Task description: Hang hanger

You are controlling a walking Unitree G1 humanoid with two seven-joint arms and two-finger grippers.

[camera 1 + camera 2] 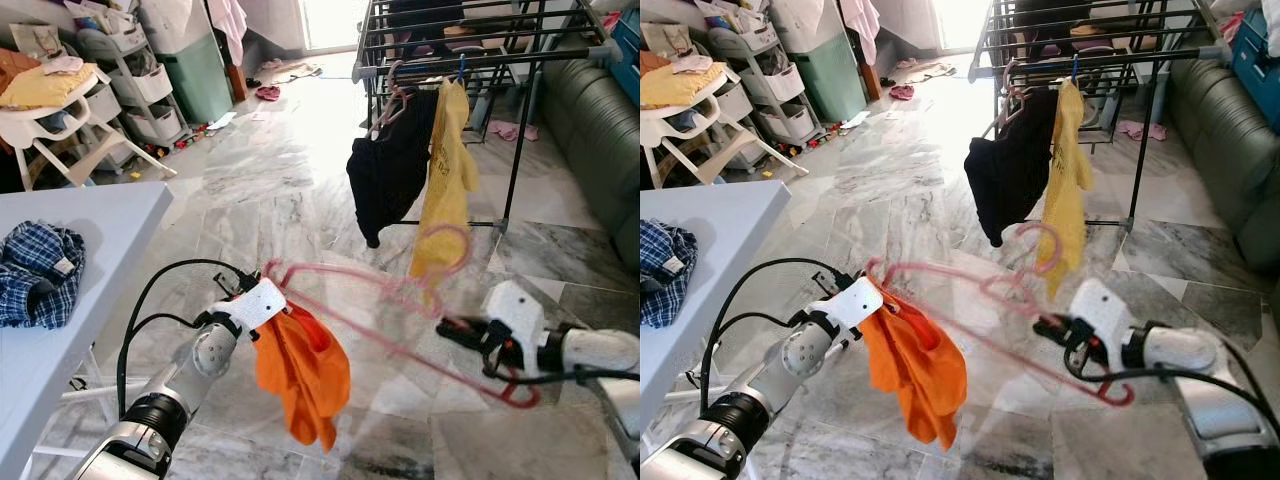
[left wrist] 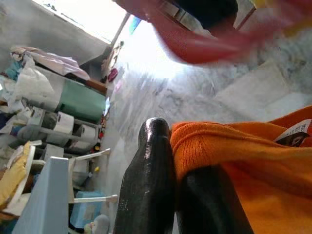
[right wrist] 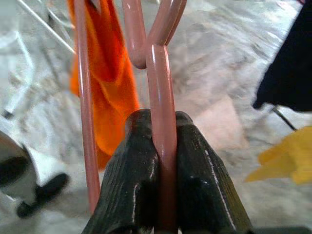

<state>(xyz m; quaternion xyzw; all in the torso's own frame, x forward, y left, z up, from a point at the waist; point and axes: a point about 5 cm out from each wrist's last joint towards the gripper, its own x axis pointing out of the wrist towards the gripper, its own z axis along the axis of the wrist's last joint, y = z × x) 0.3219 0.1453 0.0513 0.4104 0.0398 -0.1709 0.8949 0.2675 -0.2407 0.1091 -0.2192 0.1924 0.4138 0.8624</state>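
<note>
Nearest you, the left gripper (image 1: 268, 300) is pinched shut on the orange garment (image 1: 300, 375), with the cloth hanging from it and not yet on the pink hanger (image 1: 385, 315); your right gripper (image 1: 452, 330) has its fingers (image 3: 134, 180) clamped tight on the hanger's bar near the hook. The hanger lies almost flat between the two arms, above the marble floor (image 1: 260, 200) and well short of the drying rack (image 1: 470, 50), where a black garment (image 1: 390, 170) and a yellow garment (image 1: 447, 180) already hang. Your main risk, as I judge it, is the orange garment: it is held by the left gripper only, so it could fall if the left gripper releases before the hanger is inside it. Watch the hook too; it points up and toward the rack, and swinging it in could snag the yellow garment or knock the hangers already there.
</note>
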